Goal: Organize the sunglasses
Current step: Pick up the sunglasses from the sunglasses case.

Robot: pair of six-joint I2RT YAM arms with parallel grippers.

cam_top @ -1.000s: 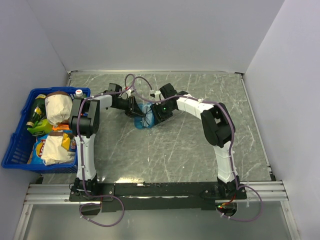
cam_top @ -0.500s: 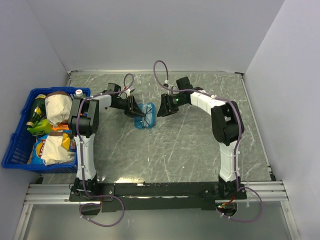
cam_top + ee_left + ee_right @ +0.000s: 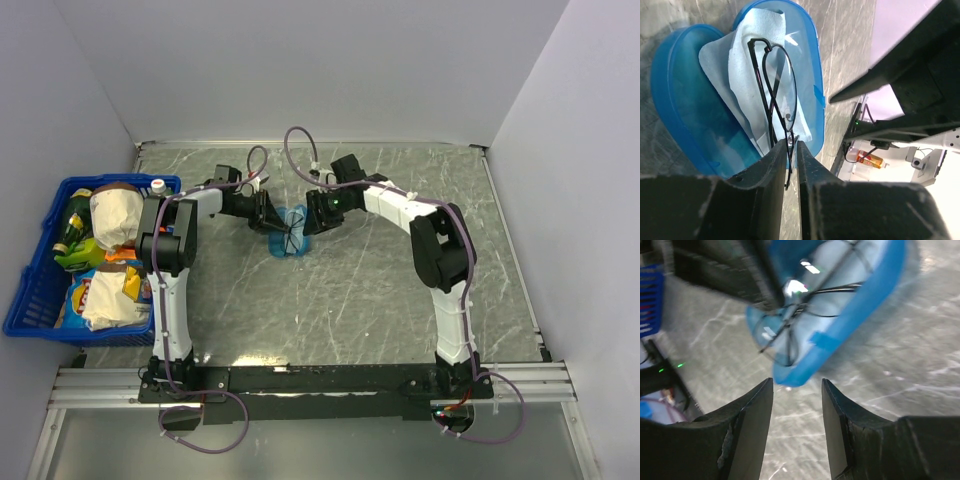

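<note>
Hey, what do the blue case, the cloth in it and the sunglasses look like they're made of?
The blue case: likely hard plastic, translucent and glossy with highlights.
The cloth: soft light-blue fabric, matte and slightly fuzzy, probably microfibre.
The sunglasses: thin black wire frame, probably metal, though coated plastic is possible.

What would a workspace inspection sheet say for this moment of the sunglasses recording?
Surface: grey marbled table, pale streaks.
Job's things: sunglasses lie on the light-blue cloth inside the open blue case.
Clutter: blue basket of packaged food at the table's left edge.
Grippers: left gripper nearly shut, apparently pinching the end of the sunglasses' thin frame; right gripper open, nothing between its fingers, facing the case's rim.
Cables: purple cables loop above both wrists.
Surroundings: plain walls on three sides; black and metal rail along the front edge, orange-labelled bottle beyond it.
</note>
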